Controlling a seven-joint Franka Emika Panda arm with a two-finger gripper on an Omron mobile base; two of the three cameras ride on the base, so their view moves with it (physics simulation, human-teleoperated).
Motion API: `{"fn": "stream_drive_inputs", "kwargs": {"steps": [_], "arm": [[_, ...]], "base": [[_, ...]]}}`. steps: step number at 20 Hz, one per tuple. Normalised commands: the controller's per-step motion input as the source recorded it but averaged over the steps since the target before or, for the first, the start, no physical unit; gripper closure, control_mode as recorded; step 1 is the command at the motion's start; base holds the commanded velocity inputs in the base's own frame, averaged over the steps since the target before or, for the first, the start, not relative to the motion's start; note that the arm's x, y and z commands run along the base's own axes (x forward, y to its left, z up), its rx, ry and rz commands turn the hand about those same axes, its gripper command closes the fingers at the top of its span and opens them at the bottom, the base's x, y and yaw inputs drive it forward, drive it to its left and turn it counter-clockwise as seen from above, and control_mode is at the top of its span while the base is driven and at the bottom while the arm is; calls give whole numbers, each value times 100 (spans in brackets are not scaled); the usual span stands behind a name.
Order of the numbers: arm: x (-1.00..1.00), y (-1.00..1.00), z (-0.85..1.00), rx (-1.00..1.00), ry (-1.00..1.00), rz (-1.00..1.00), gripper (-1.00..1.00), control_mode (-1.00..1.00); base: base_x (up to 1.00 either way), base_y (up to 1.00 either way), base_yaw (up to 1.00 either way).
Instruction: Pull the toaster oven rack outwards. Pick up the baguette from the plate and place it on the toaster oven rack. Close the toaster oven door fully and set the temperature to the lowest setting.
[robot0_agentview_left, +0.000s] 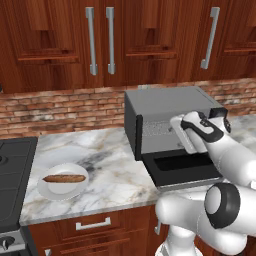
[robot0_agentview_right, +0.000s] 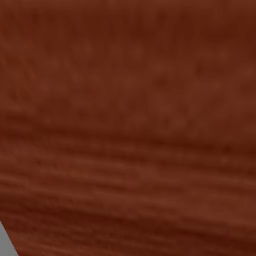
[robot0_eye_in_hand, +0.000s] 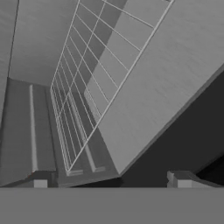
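Nearest to us in the hand view, our hand (robot0_eye_in_hand: 111, 181) has its two fingertips (robot0_eye_in_hand: 40, 180) spread well apart, gripping nothing, just before the toaster oven rack (robot0_eye_in_hand: 94, 83), whose wire grid sits inside the grey cavity. From the left base view we see what the hand view cannot: our hand (robot0_agentview_left: 184, 131) at the mouth of the toaster oven (robot0_agentview_left: 160, 107), the toaster oven door (robot0_agentview_left: 182, 169) folded down flat, and well apart on the marble tabletop (robot0_agentview_left: 117, 177), the baguette (robot0_agentview_left: 64, 178) lying on the plate (robot0_agentview_left: 63, 190). The right base view gives us just blurred reddish-brown wood (robot0_agentview_right: 128, 125).
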Motion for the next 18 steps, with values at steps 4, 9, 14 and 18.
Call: {"fn": "stream_drive_inputs", "kwargs": {"steps": [4, 9, 14, 18], "arm": [[8, 0, -39, 0, -1, 1, -100, -100], [28, -3, -11, 0, -1, 3, -100, -100], [28, -4, 0, 0, 0, 8, -100, -100], [1, 0, -1, 0, 0, 9, -100, -100]], "base": [[0, 0, 0], [0, 0, 0], [0, 0, 0], [0, 0, 0]]}}
